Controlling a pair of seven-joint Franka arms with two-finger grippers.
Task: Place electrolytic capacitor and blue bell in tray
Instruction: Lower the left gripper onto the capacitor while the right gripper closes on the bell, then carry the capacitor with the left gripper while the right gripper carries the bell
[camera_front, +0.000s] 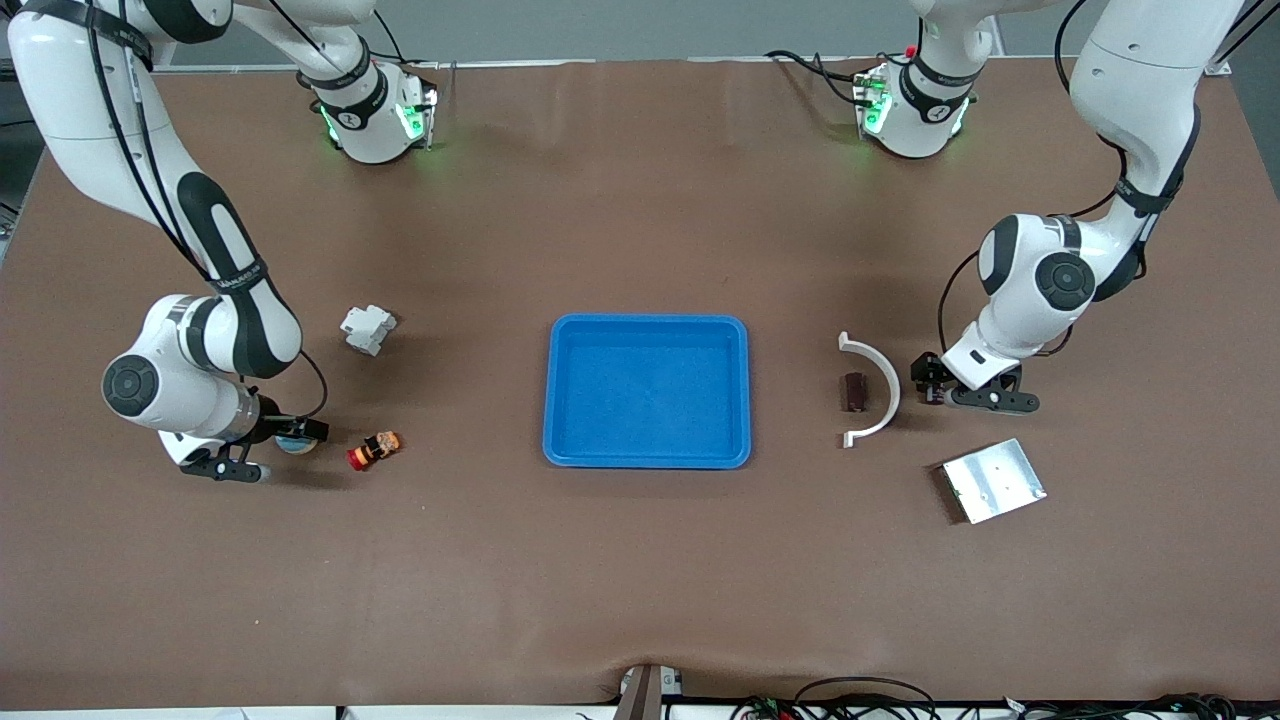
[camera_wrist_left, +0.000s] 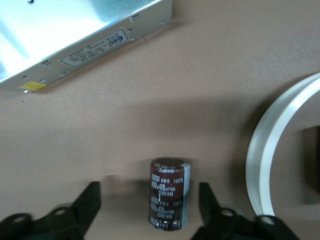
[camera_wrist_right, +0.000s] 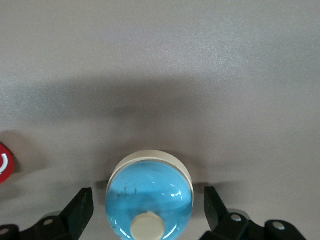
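Pincers (camera_wrist_left: 150, 202) (camera_wrist_right: 149, 207) straddle capacitor (camera_wrist_left: 169, 194), bell (camera_wrist_right: 149, 197), tips cropped.

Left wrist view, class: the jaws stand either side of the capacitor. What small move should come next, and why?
Probably close the left gripper on the electrolytic capacitor. Its jaws stand open with the capacitor between them, gaps showing on both sides, so nothing is gripped yet. The tray holds nothing so far. The right gripper is likewise open around the blue bell.

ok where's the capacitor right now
The capacitor stands on the table between the open left claw's fingers, beside the white arc, toward the left arm's end.
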